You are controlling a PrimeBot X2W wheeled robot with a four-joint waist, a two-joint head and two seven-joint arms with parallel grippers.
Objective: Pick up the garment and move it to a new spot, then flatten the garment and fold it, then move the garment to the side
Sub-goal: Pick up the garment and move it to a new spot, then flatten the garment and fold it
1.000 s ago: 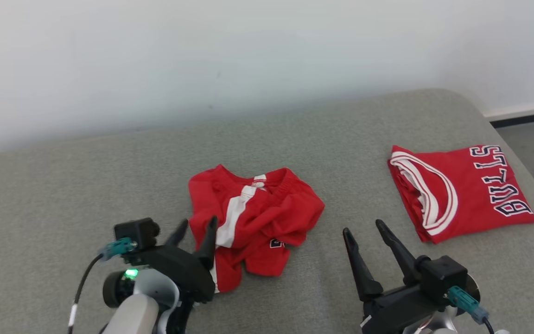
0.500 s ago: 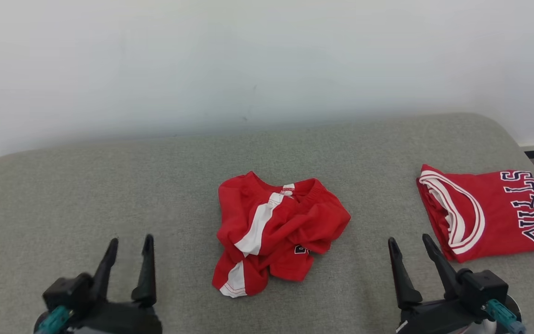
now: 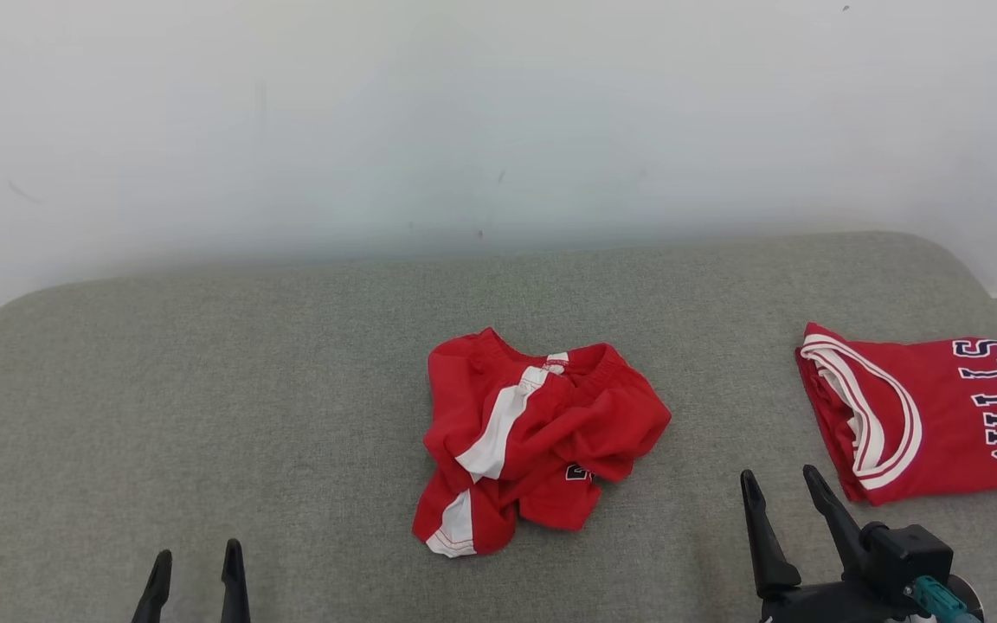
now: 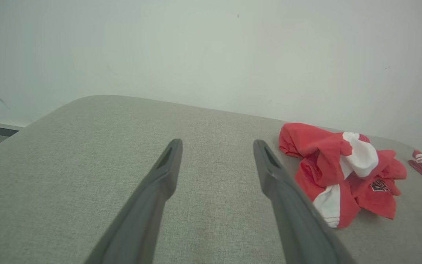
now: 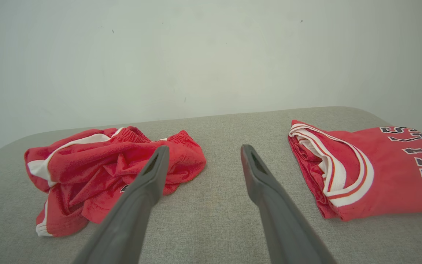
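open cushion [image 3: 204, 389] left of crumpled shorts [image 3: 533, 433], folded jersey [image 3: 923, 415] right

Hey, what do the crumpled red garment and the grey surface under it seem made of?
The crumpled red garment looks like thin, soft sports fabric, probably polyester: it bunches into loose folds. The grey surface: matte woven upholstery cloth, fine weave visible; rounded corners suggest padding.

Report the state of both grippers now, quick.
Left gripper: open, empty, well clear of the crumpled red garment.
Right gripper: open, empty, not touching the folded jersey.
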